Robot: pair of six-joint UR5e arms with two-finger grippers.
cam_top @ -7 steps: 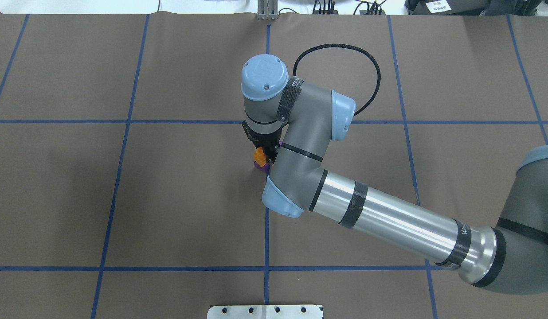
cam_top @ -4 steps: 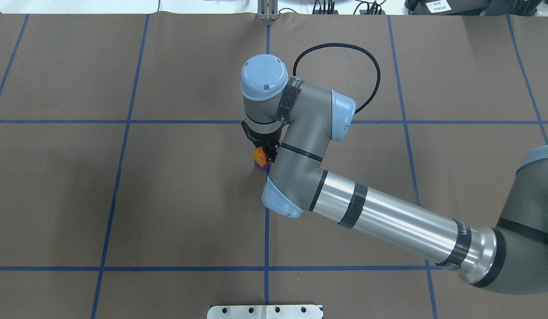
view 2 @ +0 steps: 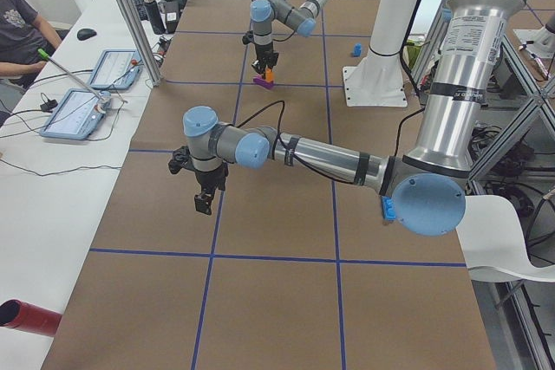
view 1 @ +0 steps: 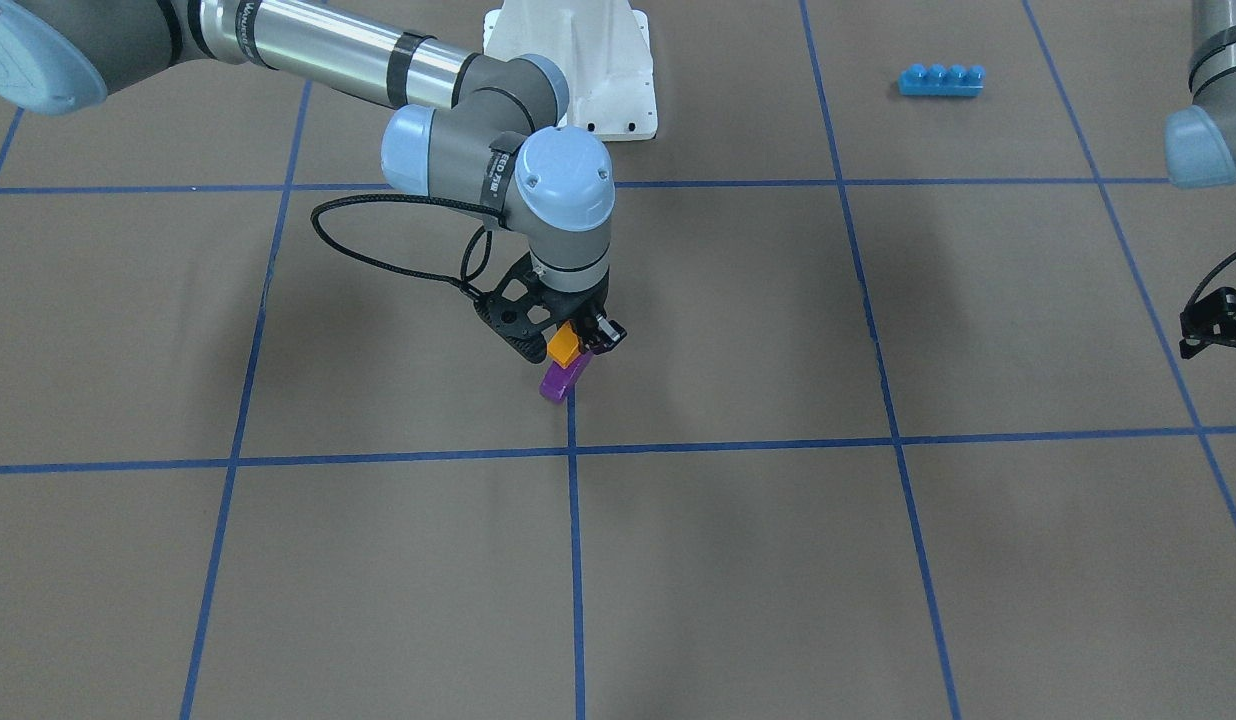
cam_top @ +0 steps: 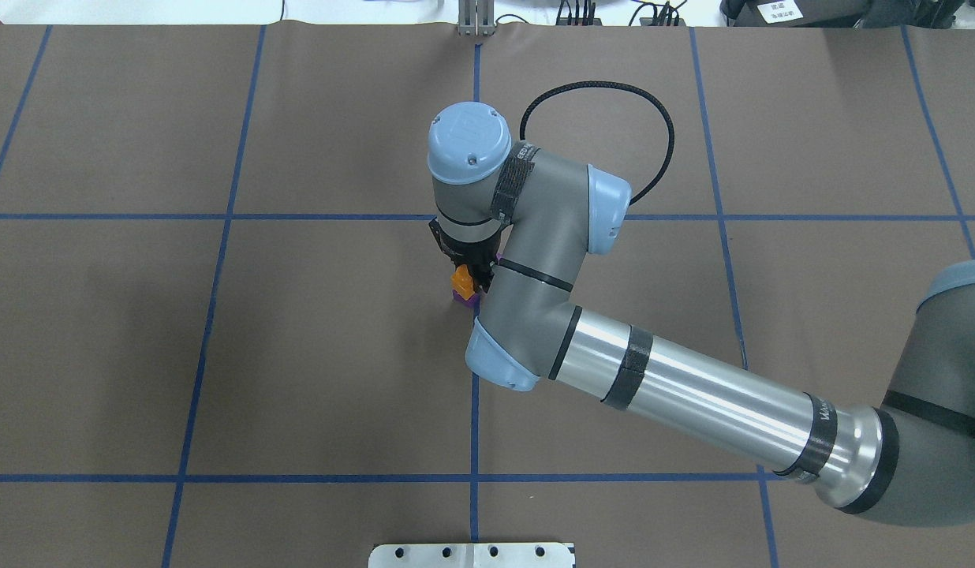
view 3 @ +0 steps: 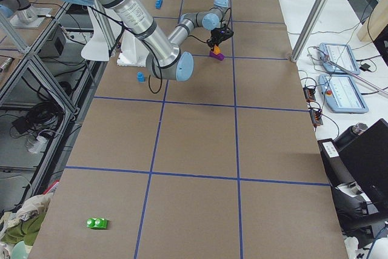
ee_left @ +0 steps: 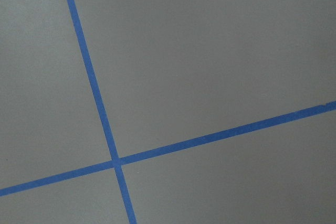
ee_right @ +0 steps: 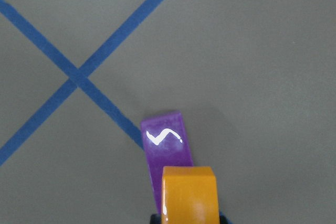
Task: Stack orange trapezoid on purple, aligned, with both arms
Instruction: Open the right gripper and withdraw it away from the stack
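Note:
My right gripper (view 1: 581, 340) is shut on the orange trapezoid (view 1: 564, 346) and holds it on the upper end of the purple block (view 1: 561, 380), which lies on the brown table next to a blue tape crossing. In the overhead view the orange trapezoid (cam_top: 461, 278) sits over the purple block (cam_top: 465, 296), half hidden under my right wrist. In the right wrist view the orange trapezoid (ee_right: 189, 195) overlaps the near end of the purple block (ee_right: 168, 145). I cannot tell if it is pressed fully down. My left gripper (view 1: 1216, 322) hangs at the table's side, empty; its jaws are wide open.
A long blue four-stud brick (view 1: 941, 79) lies at the back by the white base plate (view 1: 578, 60). A small blue block (view 3: 140, 77) lies near the base. A green block (view 3: 96, 223) lies at the far end. An operator's desk with tablets (view 2: 87, 93) borders the table.
My right wrist has shifted very slightly. The orange trapezoid stays in the gripper on the purple block at the same spot.

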